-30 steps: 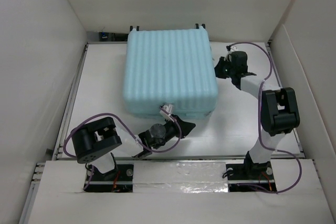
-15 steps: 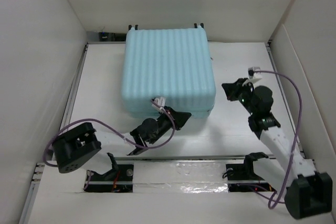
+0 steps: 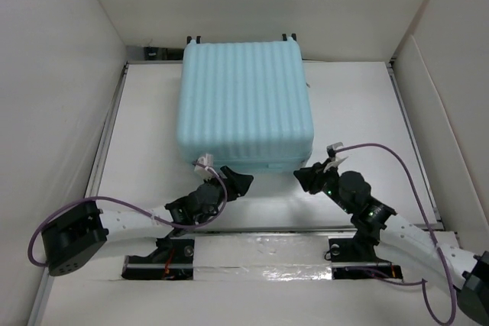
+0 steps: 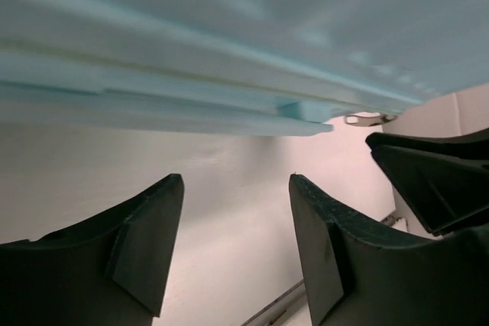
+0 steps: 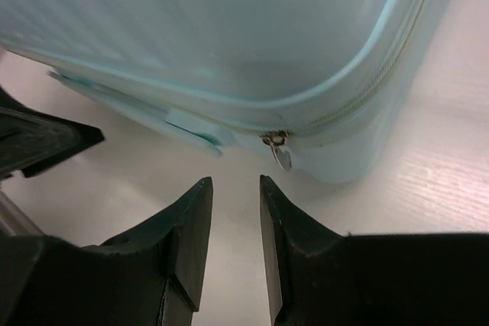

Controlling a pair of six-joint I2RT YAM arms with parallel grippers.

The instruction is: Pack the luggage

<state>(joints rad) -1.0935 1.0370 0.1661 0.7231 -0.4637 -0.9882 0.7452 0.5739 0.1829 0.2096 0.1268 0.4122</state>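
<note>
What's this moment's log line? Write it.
luggage: closed, flat | left gripper: open, empty | right gripper: open, near zipper pull

The luggage lies on the table, left tool and right tool near its front

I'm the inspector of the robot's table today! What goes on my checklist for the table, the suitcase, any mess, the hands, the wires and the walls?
Surface: white table, flat, no spills seen.
Job's things: luggage lies flat and shut, ribbed shell up; zipper pull hangs at a near corner.
Clutter: nothing seen.
Hands: left hand open and empty, low by the luggage's near edge; right hand slightly open and empty, pointing at the zipper pull.
Cables: purple cables loop along both arms, not caught on the luggage.
Surroundings: white walls on three sides.
</note>
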